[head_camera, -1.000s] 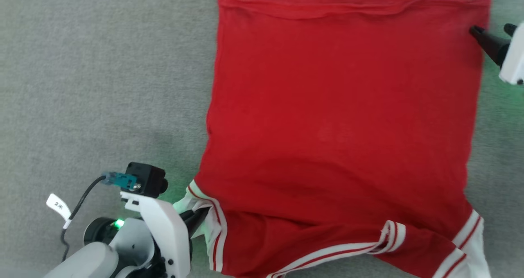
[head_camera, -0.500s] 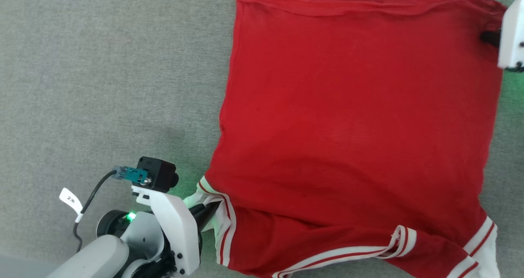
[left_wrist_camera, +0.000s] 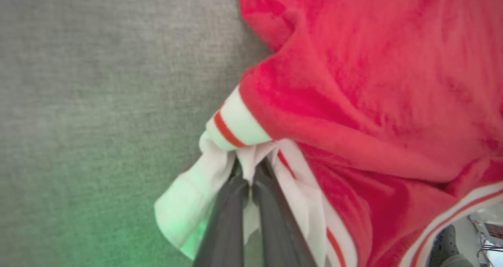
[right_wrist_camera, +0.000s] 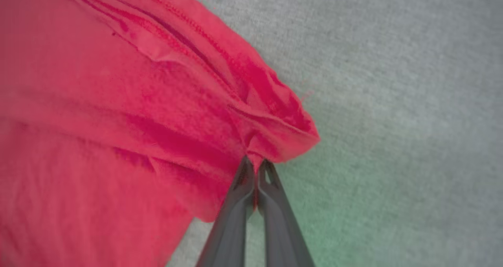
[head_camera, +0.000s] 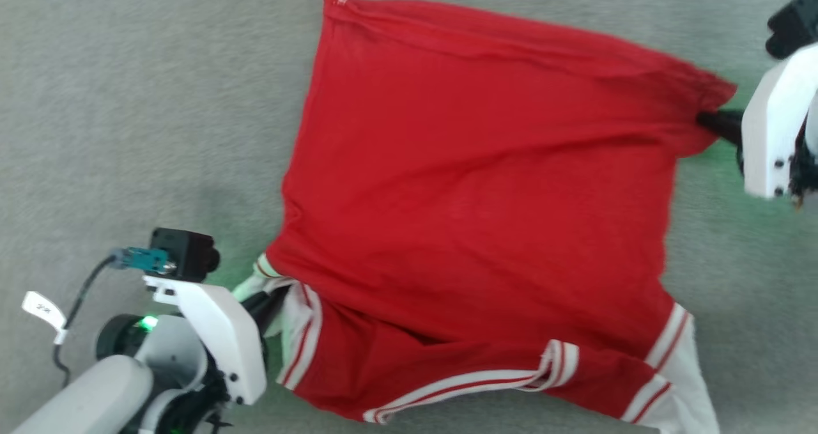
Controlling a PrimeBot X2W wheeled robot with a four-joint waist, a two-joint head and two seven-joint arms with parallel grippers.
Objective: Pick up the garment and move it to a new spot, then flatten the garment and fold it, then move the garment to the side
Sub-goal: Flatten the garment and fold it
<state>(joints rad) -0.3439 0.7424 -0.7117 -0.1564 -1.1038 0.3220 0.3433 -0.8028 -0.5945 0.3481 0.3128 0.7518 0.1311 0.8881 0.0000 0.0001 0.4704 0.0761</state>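
The garment (head_camera: 473, 210), a red shirt with white striped-trim sleeves, lies spread on the grey surface, plain red side up. My left gripper (head_camera: 265, 306) is shut on the white sleeve at the lower left; in the left wrist view the garment (left_wrist_camera: 373, 102) bunches where that left gripper (left_wrist_camera: 249, 168) pinches white cloth. My right gripper (head_camera: 706, 119) is shut on the hem corner at the right, which is pulled up into a peak. In the right wrist view the right gripper (right_wrist_camera: 255, 166) pinches the red garment (right_wrist_camera: 118, 121) at that corner.
Grey carpet-like surface (head_camera: 128, 101) surrounds the garment on all sides, with open room to the left. Green light from the wrists tints the surface near each gripper. The other white sleeve (head_camera: 687, 389) trails at the lower right.
My right gripper has closed on the hem corner and drawn it inward and toward the sleeves, skewing the right edge. The head camera has shifted. The left gripper keeps its hold on the sleeve.
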